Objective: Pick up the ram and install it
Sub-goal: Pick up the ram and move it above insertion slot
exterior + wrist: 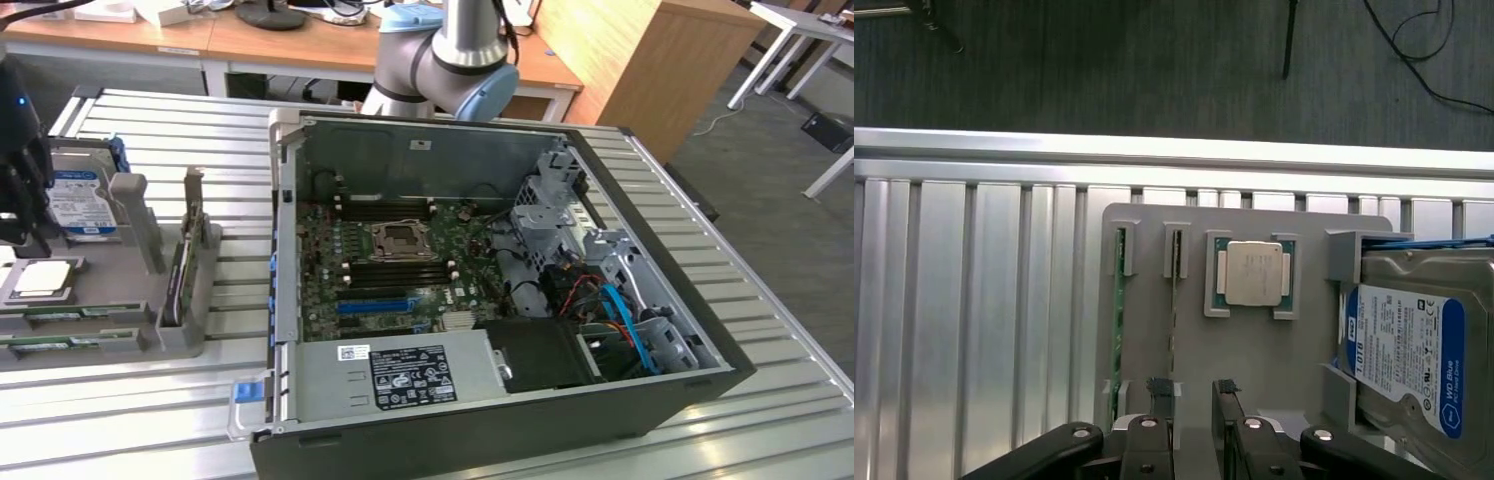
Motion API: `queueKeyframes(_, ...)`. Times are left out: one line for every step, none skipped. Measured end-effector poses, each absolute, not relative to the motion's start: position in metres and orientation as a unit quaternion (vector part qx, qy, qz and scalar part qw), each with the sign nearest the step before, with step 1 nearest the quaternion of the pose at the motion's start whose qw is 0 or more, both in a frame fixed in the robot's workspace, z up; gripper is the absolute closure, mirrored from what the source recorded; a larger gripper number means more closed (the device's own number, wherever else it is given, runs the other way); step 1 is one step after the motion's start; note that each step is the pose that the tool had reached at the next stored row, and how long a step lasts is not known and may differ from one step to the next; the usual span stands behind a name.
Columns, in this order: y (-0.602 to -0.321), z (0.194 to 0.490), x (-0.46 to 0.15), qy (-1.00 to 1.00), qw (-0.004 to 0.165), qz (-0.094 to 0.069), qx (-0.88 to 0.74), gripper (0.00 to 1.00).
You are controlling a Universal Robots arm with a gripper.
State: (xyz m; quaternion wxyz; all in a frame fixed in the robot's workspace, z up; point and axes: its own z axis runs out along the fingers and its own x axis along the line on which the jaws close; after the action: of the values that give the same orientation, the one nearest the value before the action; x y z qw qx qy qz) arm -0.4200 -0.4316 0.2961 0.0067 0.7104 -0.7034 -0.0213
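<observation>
The pincer [1194, 392] stands partly open and holds nothing; in the wrist view its two dark fingers [1154, 450] hang over one end of a grey holder [1254, 370], with bare holder showing in the gap between them. The ram [1174, 310] stands on edge in a slot of that holder, a thin green strip, and its end runs just beside the inner face of one finger; whether they touch I cannot tell. A second stick [1119, 330] sits on edge in the neighbouring slot, on the far side of the ram from the processor [1254, 275], which lies flat in its own square recess. Beyond the processor a hard drive [1409, 350] with a blue and white label rests in the holder's end bay. In the exterior view the holder lies on the slatted metal table [787, 300] at nine o'clock from the open computer case [441, 440], the hard drive at its twelve o'clock end and the sticks at six o'clock, and a card with a metal bracket [187, 260] stands upright on its three o'clock side, between holder and case. The motherboard [400, 270] lies exposed inside the case, and the arm [461, 60] rises at twelve o'clock behind it.
</observation>
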Motion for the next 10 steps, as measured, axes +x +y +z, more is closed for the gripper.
queueKeyframes(-0.433, 0.296, -0.42, -0.703, 0.007, -0.021, 0.71, 0.7)
queueKeyframes(-0.435, 0.296, -0.42, -0.703, 0.007, -0.021, 0.71, 0.7)
queueKeyframes(-0.436, 0.296, -0.42, -0.703, 0.007, -0.021, 0.71, 0.7)
queueKeyframes(-0.438, 0.296, -0.42, -0.703, 0.007, -0.021, 0.71, 0.7)
queueKeyframes(-0.44, 0.296, -0.42, -0.703, 0.007, -0.021, 0.71, 0.7)
queueKeyframes(-0.441, 0.296, -0.421, -0.703, 0.007, -0.021, 0.71, 0.7)
queueKeyframes(-0.443, 0.296, -0.421, -0.703, 0.007, -0.021, 0.71, 0.7)
queueKeyframes(-0.444, 0.296, -0.421, -0.703, 0.007, -0.021, 0.71, 0.7)
queueKeyframes(-0.446, 0.296, -0.421, -0.703, 0.007, -0.021, 0.71, 0.7)
queueKeyframes(-0.448, 0.296, -0.421, -0.703, 0.007, -0.021, 0.71, 0.7)
